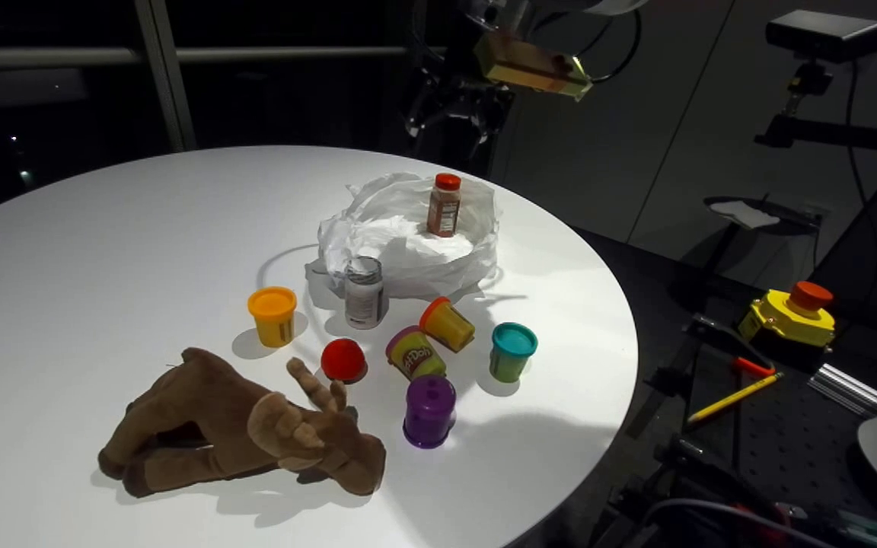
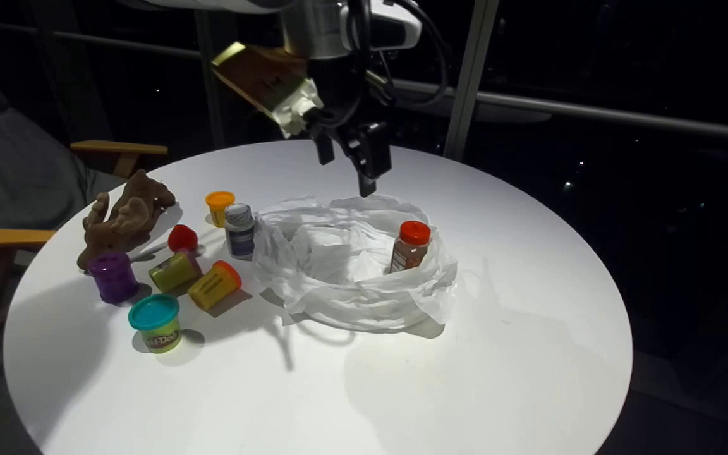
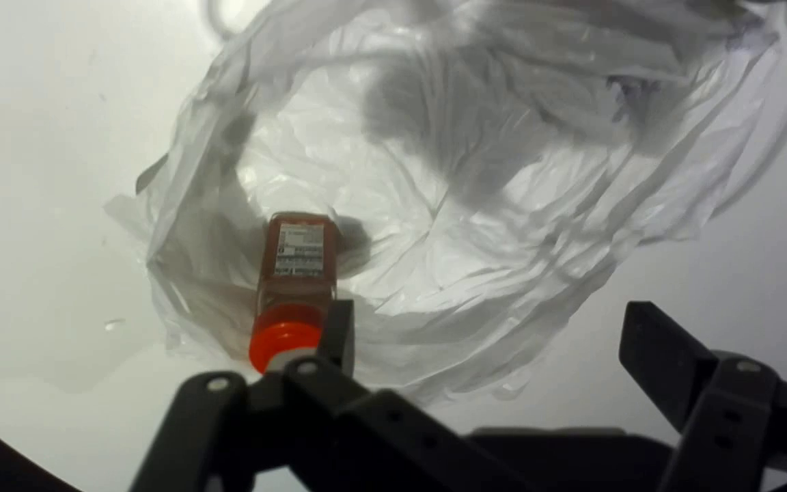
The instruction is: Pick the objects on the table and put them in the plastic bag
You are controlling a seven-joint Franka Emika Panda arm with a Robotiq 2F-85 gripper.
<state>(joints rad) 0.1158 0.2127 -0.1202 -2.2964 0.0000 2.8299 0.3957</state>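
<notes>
while the red-capped jar (image 2: 408, 253) stands in the plastic bag (image 2: 364, 309), the hand (image 3: 489, 331) hangs above, spread wide.

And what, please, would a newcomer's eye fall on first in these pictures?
Most likely the white bag, gaping open on the table, with the red-capped jar inside it and the open jaws above. Then perhaps the brown plush, lying near the table's edge, its muzzle close to the purple tub.
</notes>
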